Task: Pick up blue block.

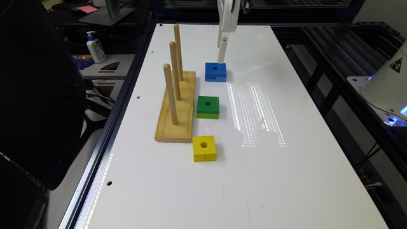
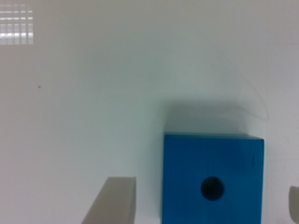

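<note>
The blue block [image 1: 215, 72] lies flat on the white table [image 1: 286, 178], its round centre hole facing up and a notch along its near lower edge. My gripper [image 1: 220, 58] hangs just above its far edge. In the wrist view the blue block [image 2: 212, 179] sits between the two pale fingers [image 2: 114, 200], which stand wide apart on either side of it without touching. The gripper [image 2: 203, 205] is open and holds nothing.
A wooden base with three upright pegs [image 1: 175, 105] stands at the exterior view's left of the block. A green two-tone block [image 1: 208, 107] and a yellow block [image 1: 204, 148] lie nearer the camera. The table's left edge [image 1: 105, 149] drops off beside a dark chair.
</note>
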`<action>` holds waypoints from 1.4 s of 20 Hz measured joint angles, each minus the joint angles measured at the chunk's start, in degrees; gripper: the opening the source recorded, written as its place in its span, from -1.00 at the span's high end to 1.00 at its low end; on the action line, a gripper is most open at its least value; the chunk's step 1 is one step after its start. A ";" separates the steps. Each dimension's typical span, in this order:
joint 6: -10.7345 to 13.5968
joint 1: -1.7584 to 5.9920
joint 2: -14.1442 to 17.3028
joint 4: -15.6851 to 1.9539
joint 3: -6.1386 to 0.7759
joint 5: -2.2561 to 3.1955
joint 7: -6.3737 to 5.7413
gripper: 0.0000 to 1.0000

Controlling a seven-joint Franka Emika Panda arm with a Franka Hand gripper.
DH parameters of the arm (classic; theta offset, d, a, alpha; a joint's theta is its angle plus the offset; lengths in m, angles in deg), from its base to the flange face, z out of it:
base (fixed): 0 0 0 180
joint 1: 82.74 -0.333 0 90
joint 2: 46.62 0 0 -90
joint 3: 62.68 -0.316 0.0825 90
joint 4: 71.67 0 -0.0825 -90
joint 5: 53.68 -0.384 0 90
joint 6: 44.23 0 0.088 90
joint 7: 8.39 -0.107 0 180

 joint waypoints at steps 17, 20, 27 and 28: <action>-2.87 -0.05 4.46 -1.03 -0.63 -0.01 -0.25 -1.00; -2.87 -0.07 4.52 -1.37 -1.26 -0.01 -0.85 -1.00; -4.75 -0.03 7.10 -1.80 -1.62 0.01 -1.14 -1.00; -4.74 -0.01 7.25 -1.99 -1.62 0.01 -1.14 -1.00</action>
